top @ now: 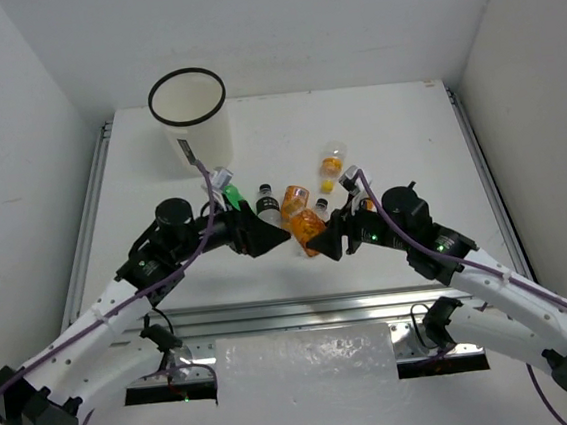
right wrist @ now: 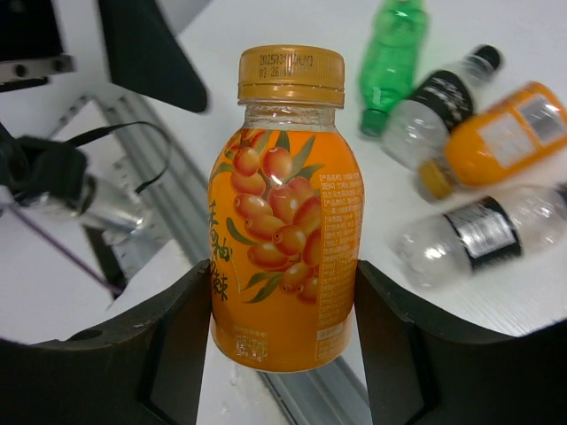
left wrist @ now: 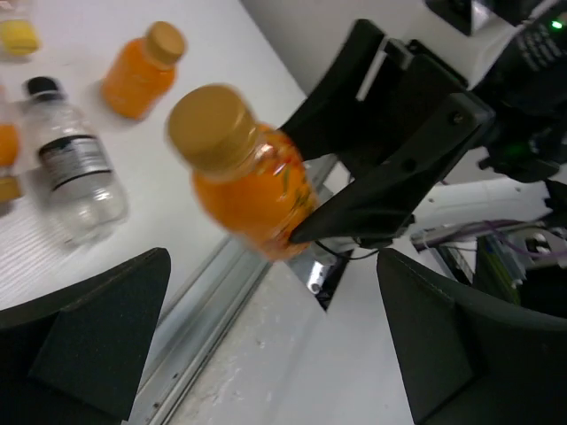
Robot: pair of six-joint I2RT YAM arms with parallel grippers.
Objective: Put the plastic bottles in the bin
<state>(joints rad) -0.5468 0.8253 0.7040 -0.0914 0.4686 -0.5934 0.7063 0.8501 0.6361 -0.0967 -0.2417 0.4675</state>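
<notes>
My right gripper (top: 326, 236) is shut on an orange bottle (top: 307, 230) with an orange cap and holds it above the table. In the right wrist view the bottle (right wrist: 288, 221) sits upright between my fingers (right wrist: 190, 336). My left gripper (top: 268, 236) is open and empty, just left of that bottle. In the left wrist view the held bottle (left wrist: 244, 177) shows ahead of my open fingers (left wrist: 97, 341). The white bin (top: 190, 121) with a black rim stands at the back left. A green bottle (top: 232, 195), clear bottles (top: 268, 206) and orange bottles (top: 294, 199) lie on the table.
Another orange bottle (top: 331, 166) lies farther back, right of centre. A metal rail (top: 273, 309) runs along the table's near edge. White walls close in the left, right and back sides.
</notes>
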